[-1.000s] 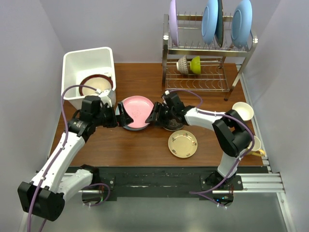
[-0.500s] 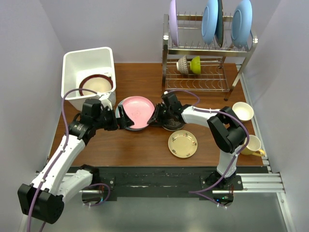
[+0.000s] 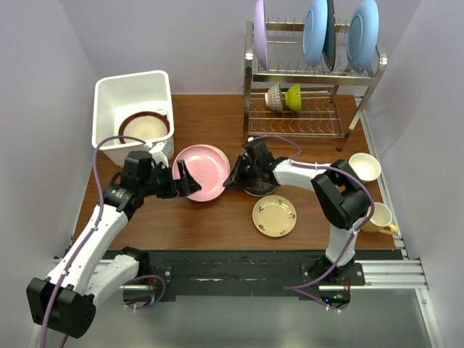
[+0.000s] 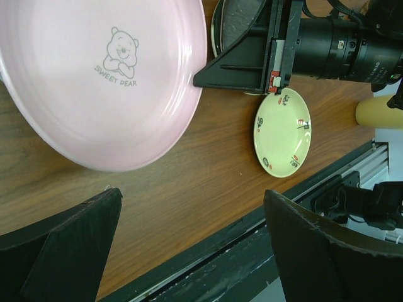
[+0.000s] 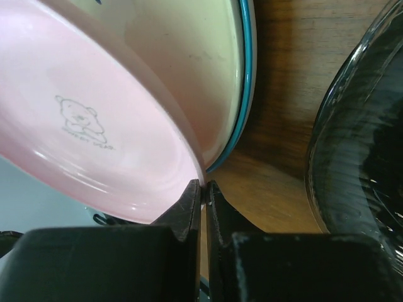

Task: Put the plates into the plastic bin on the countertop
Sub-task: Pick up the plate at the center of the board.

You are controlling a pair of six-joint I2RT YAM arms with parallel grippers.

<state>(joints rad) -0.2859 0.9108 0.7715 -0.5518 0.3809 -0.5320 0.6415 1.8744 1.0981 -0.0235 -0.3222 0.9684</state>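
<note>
The pink plate [image 3: 201, 172] [image 4: 94, 75] [image 5: 75, 113] is tilted, its right edge lifted off the blue-and-cream plate [image 5: 214, 56] beneath it. My right gripper [image 3: 229, 177] [image 5: 203, 187] is shut on the pink plate's right rim. At the plate's left side my left gripper [image 3: 179, 181] [image 4: 192, 201] stands wide open, holding nothing. The dark glass plate [image 3: 259, 186] [image 5: 359, 157] lies just right of the right gripper. A small yellowish plate [image 3: 274, 215] [image 4: 282, 131] lies on the countertop [image 3: 217, 217]. The white plastic bin [image 3: 130, 78] at the back left holds a cream plate with a maroon rim [image 3: 145, 127].
A steel wire rack [image 3: 312, 119] at the back right carries light-blue plates [image 3: 362, 32], a lilac plate [image 3: 259, 32] and bowls [image 3: 284, 96]. A cream cup and a yellow mug stand by the right edge. The black rail [image 3: 239, 264] runs along the near edge.
My right gripper has shut on the pink plate's right rim and tipped that edge up. The left gripper has edged closer to the plate's left side, still open.
</note>
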